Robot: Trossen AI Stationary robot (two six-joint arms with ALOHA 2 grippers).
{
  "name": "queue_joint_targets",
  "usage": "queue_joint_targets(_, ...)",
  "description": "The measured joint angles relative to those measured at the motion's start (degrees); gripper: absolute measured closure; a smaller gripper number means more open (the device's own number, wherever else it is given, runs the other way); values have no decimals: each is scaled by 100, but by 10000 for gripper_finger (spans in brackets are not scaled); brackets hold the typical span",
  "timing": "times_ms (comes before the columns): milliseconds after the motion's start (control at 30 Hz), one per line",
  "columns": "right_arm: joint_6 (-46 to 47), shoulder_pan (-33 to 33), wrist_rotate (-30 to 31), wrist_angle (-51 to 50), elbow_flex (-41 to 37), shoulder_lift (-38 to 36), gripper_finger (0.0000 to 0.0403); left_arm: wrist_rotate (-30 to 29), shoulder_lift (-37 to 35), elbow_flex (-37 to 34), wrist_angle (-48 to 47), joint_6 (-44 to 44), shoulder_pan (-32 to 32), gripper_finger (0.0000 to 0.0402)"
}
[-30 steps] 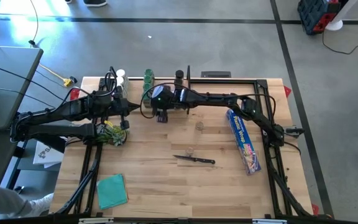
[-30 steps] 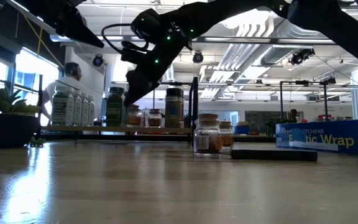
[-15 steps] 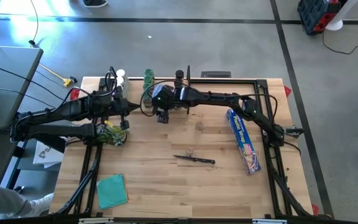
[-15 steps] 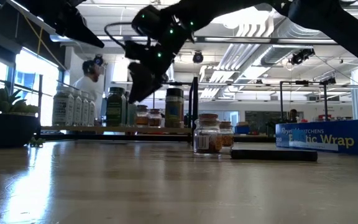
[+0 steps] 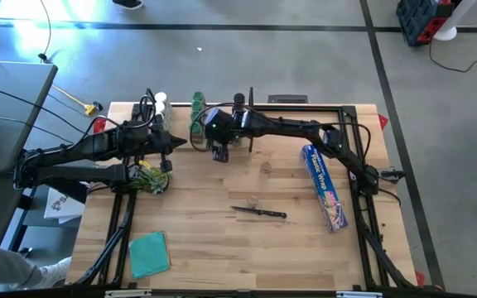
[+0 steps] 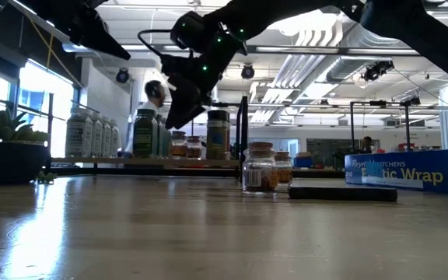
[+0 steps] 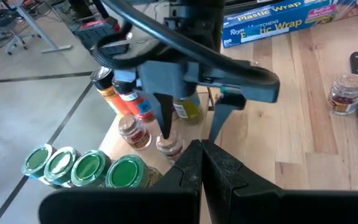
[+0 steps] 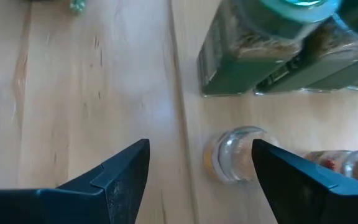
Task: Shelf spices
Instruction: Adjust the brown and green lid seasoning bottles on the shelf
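Right gripper [image 5: 219, 154] hangs over the near edge of the shelf [image 6: 115, 162], claw spread wide and holding nothing, a small clear jar [image 8: 234, 155] standing on the plank between its fingers [image 8: 120, 180] in the right wrist view. Most of the spices are already up there: white-capped jars [image 6: 88, 134] at one end, green-capped ones [image 7: 73, 168] beside them, a few small orange and brown jars [image 7: 126, 102], and a tall dark jar [image 6: 218, 134] by the black rod [image 6: 243, 136]. Left gripper [image 7: 202, 163] waits over the left side of the table, claw shut and empty, pointed toward the shelf. Still to go, by my count: 2 jars [image 6: 264, 167] out on the open table [image 5: 222, 248], 1 [image 5: 266, 167] near the blue wrap box [image 5: 325, 189], the other [image 5: 253, 200] just beside the knife [image 5: 259, 213]. So it looks well past halfway, with those 2 left to fetch
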Motion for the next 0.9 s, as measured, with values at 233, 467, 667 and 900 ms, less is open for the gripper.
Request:
queue_joint_targets(233,39,-2,103,-85,-51,0,128,0,0,0,2,0,2,401)
queue_joint_targets(467,190,35,332,-421,407,9,128,-2,1,0,2,2,2,401)
queue_joint_targets(667,17,-102,428,-419,1104,7,128,-1,1,0,2,2,1,401)
queue_joint_targets(900,-186,-625,531,-656,1154,7,141,-2,0,0,11,0,2,401)
